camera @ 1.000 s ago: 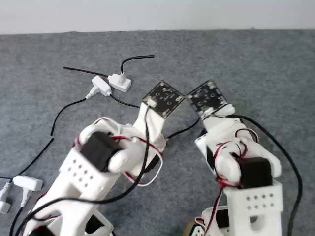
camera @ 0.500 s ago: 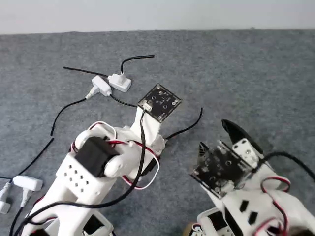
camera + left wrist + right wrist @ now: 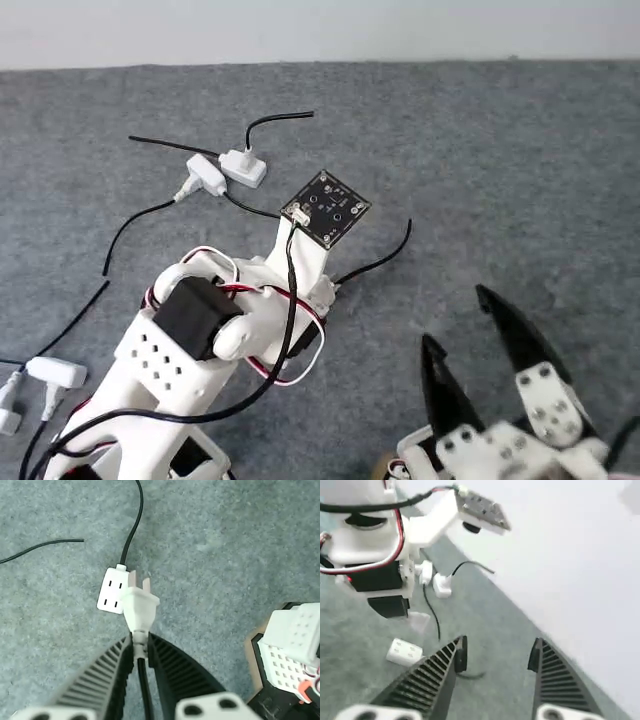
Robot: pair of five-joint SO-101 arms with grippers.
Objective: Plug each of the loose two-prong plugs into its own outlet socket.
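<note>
Looks like a robotics test bench: a grey felt mat [image 3: 520, 150], a bare white wall [image 3: 320, 30] along 12 o'clock, and a white plastic arm [image 3: 150, 350] with exposed red and black wiring at 7 o'clock.

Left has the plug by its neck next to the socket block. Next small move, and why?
Probably draw the plug back a little and sideways over the outlet socket, then tip its prongs down. The left gripper is shut on the plug's neck, but the prongs point past the socket's edge, while its slots face up.
</note>
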